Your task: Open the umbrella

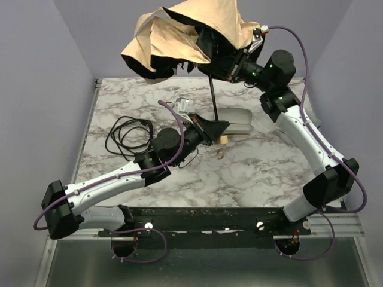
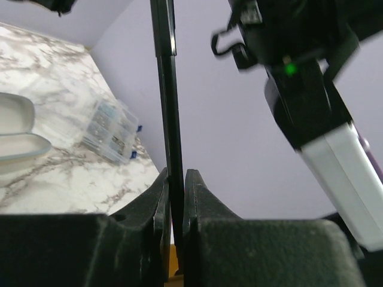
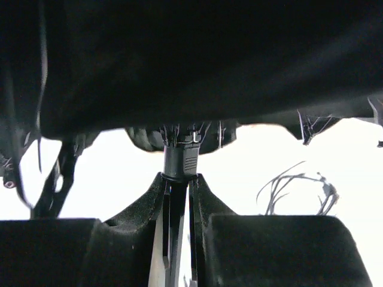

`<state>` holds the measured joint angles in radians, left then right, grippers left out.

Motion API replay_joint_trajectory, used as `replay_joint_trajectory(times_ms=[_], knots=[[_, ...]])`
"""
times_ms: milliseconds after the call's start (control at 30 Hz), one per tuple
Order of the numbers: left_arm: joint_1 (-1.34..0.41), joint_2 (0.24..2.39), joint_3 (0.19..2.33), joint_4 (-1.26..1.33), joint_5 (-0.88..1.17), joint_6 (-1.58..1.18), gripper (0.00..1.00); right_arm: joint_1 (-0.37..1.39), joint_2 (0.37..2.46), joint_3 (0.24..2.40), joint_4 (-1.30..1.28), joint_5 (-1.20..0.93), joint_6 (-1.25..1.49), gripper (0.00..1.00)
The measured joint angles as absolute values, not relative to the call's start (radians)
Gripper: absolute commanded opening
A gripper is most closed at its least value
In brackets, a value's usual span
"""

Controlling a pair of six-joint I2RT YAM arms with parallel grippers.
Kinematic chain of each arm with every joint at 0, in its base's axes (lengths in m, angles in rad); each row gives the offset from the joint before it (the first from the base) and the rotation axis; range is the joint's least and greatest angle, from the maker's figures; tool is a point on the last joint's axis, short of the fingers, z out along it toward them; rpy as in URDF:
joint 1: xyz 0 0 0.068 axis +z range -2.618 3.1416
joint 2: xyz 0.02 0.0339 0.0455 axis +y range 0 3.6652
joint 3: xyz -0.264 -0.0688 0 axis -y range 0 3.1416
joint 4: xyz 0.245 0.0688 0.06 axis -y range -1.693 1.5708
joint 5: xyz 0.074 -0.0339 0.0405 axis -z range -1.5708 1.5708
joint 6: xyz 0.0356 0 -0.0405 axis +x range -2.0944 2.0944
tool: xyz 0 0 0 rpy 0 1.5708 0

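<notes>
The umbrella's tan canopy [image 1: 179, 36] hangs crumpled and partly spread high over the back of the table, with its black underside showing. Its thin black shaft [image 1: 212, 98] runs down to my left gripper [image 1: 220, 128], which is shut on the shaft's lower end. In the left wrist view the shaft [image 2: 169, 89] stands pinched between the fingers of my left gripper [image 2: 175, 179]. My right gripper [image 1: 232, 67] is under the canopy. In the right wrist view my right gripper [image 3: 179, 182] is closed round the shaft just below the black runner [image 3: 181, 160], with the dark canopy underside [image 3: 191, 60] above.
A pale oval hard case [image 1: 234, 119] lies on the marble table [image 1: 251, 173] just behind the left gripper; it also shows in the left wrist view [image 2: 15, 134]. A coil of black cable [image 1: 128, 134] lies at the left. A clear plastic box [image 2: 111, 131] sits near the wall.
</notes>
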<state>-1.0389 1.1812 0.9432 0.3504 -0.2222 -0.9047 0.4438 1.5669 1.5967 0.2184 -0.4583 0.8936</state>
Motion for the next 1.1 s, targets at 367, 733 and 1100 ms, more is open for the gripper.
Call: replay_joint_trajectory(times_ms=[367,733,1100], knots=[[-1.141,1.159,0.926,0.356,-0.108,-0.861,0.00,0.239,1.593,1.700,0.277,-1.132,0.999,0.02],[-1.159,1.166,0.958,0.350,-0.071,-0.864,0.00,0.184,1.550,1.691,0.290,-1.148,1.149,0.03],[-1.183,1.217,1.015,0.131,-0.012,-0.892,0.00,0.124,1.372,1.382,0.335,-0.359,1.266,0.01]])
